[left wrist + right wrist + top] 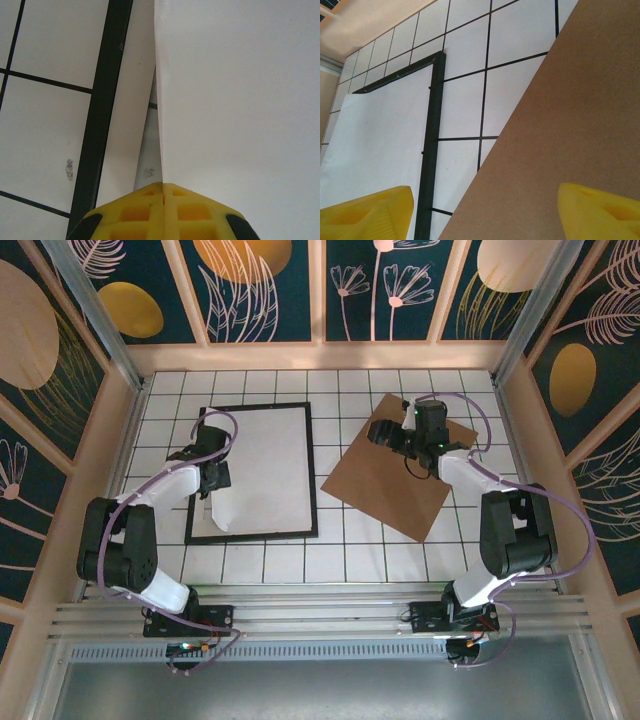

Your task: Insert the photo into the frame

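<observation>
Left gripper [163, 192]: jaws pinched fully together on the edge of a white sheet, holding its 7 o'clock corner curled up off the frame [255, 408].
Photo [265, 470]: I read that white sheet as the photo, blank back up; no print side shows, so I can't confirm it. Most of it lies flat inside the frame, at 9 o'clock on the tiled table [340, 550].
Right gripper [392, 437]: jaws wide apart, holding nothing, hovering over the brown backing board [390, 495] at 3 o'clock, well apart from the frame.
Step in hand: seating the lifted corner inside the frame's 7 o'clock corner.
How I'd do it: lower the corner slowly. Nudge it toward 3 o'clock if needed so the edge drops inside the black rail, not onto it. Release only once the sheet lies flat.
Watch: the wrist view shows the sheet's edge well inside the left rail, with a clear gap between. A quick drop could crease the curl.
Right arm: I'd keep it parked; the board comes later.
</observation>
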Robot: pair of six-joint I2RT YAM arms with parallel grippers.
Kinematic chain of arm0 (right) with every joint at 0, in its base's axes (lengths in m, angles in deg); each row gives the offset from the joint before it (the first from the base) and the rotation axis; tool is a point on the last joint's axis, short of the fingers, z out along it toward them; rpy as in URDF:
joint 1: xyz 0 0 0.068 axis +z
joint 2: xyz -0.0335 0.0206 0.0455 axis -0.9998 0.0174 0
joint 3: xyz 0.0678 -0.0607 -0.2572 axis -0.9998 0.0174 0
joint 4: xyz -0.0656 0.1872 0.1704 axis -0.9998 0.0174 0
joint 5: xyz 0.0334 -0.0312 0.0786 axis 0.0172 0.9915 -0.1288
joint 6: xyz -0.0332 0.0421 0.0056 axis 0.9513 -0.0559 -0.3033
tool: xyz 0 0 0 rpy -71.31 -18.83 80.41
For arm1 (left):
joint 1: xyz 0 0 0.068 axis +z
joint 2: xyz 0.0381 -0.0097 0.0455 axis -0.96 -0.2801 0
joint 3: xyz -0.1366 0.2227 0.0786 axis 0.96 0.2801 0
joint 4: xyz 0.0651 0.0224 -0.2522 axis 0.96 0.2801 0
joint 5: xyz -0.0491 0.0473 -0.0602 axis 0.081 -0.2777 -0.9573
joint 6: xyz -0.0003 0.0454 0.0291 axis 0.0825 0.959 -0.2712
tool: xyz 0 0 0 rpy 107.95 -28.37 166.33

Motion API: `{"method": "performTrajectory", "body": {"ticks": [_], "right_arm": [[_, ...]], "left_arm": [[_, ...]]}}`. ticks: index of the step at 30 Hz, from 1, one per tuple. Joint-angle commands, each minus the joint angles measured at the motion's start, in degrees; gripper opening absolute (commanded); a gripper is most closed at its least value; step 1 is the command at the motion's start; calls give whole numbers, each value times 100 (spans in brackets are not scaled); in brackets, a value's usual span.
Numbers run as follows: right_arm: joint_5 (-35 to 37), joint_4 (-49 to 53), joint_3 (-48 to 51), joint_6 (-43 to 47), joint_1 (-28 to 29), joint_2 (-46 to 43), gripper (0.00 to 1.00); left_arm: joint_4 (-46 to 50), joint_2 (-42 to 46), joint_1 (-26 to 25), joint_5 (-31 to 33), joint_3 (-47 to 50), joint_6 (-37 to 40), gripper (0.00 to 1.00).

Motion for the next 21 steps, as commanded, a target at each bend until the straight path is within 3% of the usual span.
{"method": "performTrajectory", "body": {"ticks": [1, 6, 17, 21], "right_arm": [[-7, -5, -159, 1, 42, 67, 76], [-7, -2, -185, -7, 46, 75, 76], [19, 58, -163, 11, 157, 89, 76], [36, 91, -158, 27, 176, 107, 76]], "left_arm": [[-79, -93, 45, 41, 63, -116, 8], [-160, -129, 45, 415, -18, -205, 30], [-342, -438, 48, 1164, -213, -219, 67], [-385, -619, 50, 1454, -461, -215, 75]]}}
